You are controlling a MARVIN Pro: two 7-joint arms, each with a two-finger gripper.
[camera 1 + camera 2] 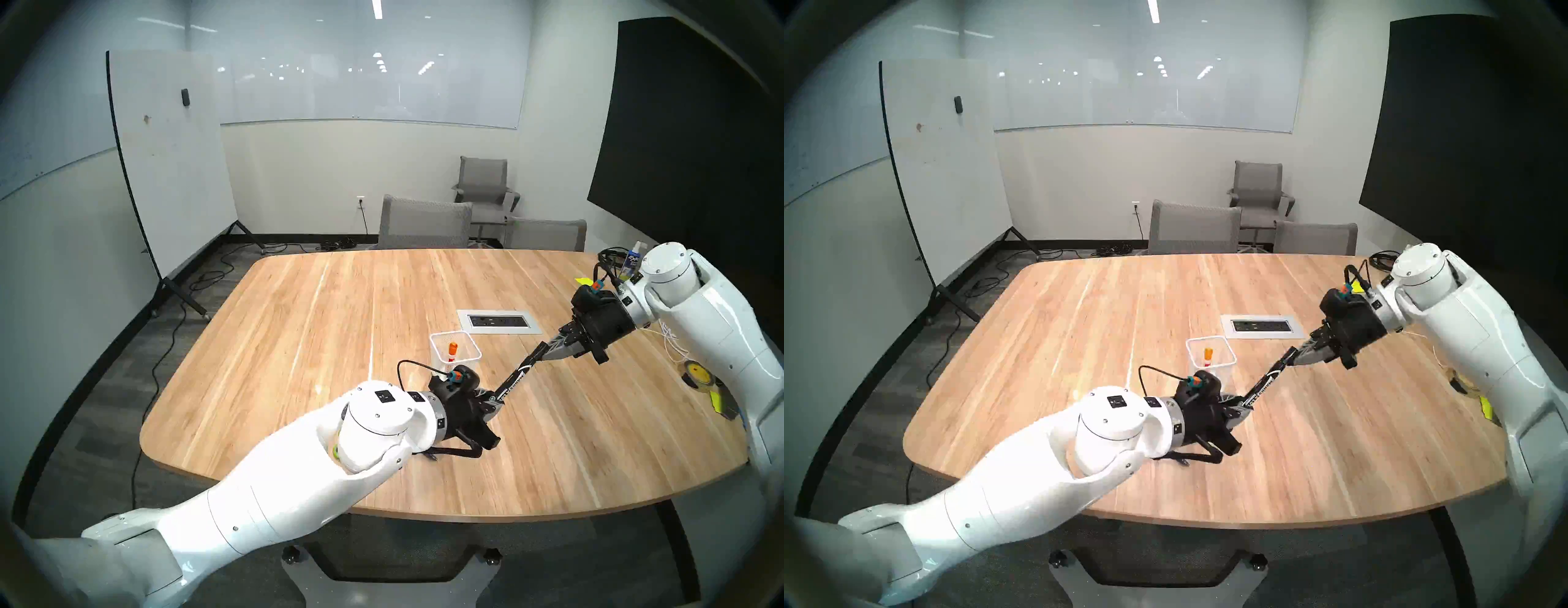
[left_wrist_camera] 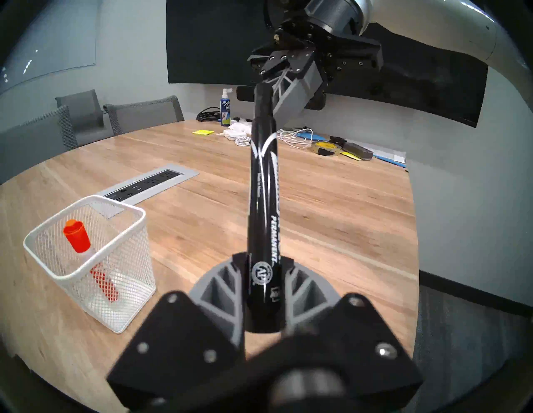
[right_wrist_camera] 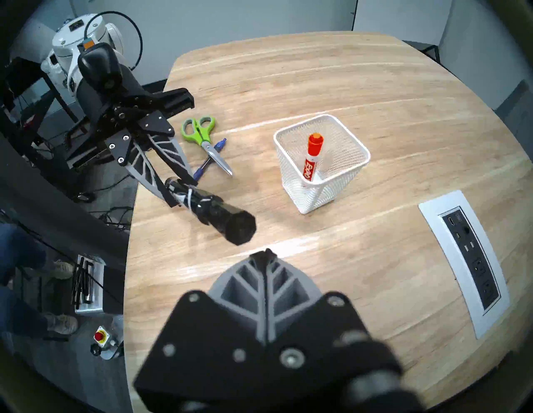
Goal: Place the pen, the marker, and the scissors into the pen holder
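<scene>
My left gripper (image 2: 264, 261) is shut on the lower end of a thick black marker (image 2: 261, 178), which points up and away over the table. My right gripper (image 3: 266, 255) is shut with nothing in it, its tips right at the marker's (image 1: 519, 373) free end; I cannot tell if they touch. The white mesh pen holder (image 3: 323, 184) stands just beyond my left gripper (image 1: 488, 401) with an orange-capped marker (image 3: 314, 150) upright in it. The green-handled scissors (image 3: 202, 132) lie flat across the blue pen (image 3: 220, 143) beside my left wrist.
A power socket panel (image 1: 498, 321) is set into the table behind the holder. Along the right edge lie a tape roll (image 2: 326, 147), a spray bottle (image 2: 225, 108), white cables and yellow notes. Grey chairs (image 1: 424, 223) stand at the far side.
</scene>
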